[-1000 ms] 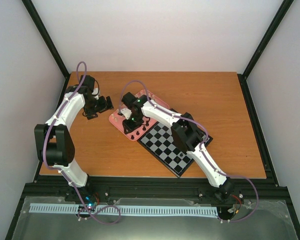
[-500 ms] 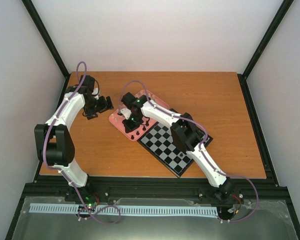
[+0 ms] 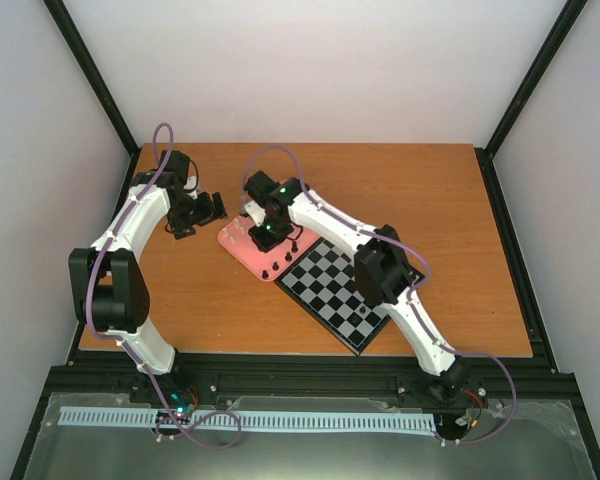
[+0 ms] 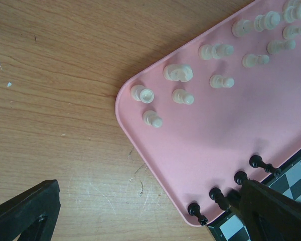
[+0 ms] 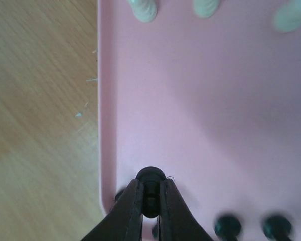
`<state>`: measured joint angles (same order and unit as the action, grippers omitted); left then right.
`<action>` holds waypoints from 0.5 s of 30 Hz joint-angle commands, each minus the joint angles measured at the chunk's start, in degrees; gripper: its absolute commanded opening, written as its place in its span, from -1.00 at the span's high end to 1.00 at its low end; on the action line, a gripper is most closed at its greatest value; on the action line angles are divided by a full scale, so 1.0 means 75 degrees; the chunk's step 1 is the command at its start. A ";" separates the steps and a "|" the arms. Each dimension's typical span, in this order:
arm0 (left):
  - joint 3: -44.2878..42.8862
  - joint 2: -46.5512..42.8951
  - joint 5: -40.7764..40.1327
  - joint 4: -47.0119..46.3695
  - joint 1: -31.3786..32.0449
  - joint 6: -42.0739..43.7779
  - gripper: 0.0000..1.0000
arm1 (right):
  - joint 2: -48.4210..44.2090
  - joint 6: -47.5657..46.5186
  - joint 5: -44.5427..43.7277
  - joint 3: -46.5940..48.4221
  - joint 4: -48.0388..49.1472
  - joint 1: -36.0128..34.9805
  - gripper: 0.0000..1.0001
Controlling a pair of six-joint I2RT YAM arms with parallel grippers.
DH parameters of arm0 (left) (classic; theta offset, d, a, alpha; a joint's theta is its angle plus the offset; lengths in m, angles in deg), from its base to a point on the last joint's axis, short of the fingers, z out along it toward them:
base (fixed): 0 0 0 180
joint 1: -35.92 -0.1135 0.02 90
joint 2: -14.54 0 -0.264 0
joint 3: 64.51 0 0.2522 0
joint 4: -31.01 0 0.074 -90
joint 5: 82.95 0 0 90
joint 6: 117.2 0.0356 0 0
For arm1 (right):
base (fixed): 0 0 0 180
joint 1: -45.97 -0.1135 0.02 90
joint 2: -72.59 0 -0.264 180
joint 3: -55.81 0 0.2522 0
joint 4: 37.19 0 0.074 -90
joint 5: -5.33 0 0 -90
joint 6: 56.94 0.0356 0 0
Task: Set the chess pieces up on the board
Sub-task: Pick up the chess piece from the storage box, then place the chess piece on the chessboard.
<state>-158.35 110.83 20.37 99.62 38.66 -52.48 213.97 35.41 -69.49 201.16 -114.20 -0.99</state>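
Observation:
The black and grey board (image 3: 352, 292) lies right of centre, with one black piece (image 3: 364, 313) near its front corner. The pink tray (image 3: 242, 243) touches the board's far-left side and holds several cream pieces (image 4: 178, 73) and black pieces (image 4: 214, 193). My right gripper (image 5: 150, 201) is shut on a black piece (image 5: 150, 177) and holds it above the tray's near-left corner; it also shows in the top view (image 3: 265, 235). My left gripper (image 3: 212, 208) hovers left of the tray over bare wood, jaws spread wide and empty.
The tray's rim (image 5: 106, 125) runs beside bare wooden tabletop (image 4: 55, 100). More black pieces (image 5: 227, 226) stand blurred under my right gripper. Black frame posts and white walls enclose the table. The right arm (image 3: 385, 265) reaches across the board.
My right gripper has risen from the tray's black pieces and shifted slightly toward the far side, with a black piece in it. The left arm has not moved.

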 commanded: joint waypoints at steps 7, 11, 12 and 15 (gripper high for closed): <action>-0.0087 -0.0126 0.0032 -0.0083 0.0035 -0.0052 -1.00 | -0.3602 -0.0088 -0.1305 -0.3015 -0.0788 0.0269 0.87; -0.0074 -0.0159 0.0036 -0.0093 0.0028 -0.0063 -1.00 | -0.4723 0.0163 -0.1070 -0.4788 -0.0873 0.0273 0.88; -0.0067 -0.0146 0.0045 -0.0097 0.0038 -0.0069 -1.00 | -0.4984 0.0263 -0.0953 -0.5190 -0.0828 0.0273 0.88; -0.0079 -0.0093 0.0079 -0.0105 0.0030 -0.0088 -1.00 | -0.5602 0.0628 -0.0891 -0.6256 -0.0723 0.0213 0.88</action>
<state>-158.35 110.81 20.42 99.62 38.66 -52.48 176.35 36.83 -76.68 161.77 -118.76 1.16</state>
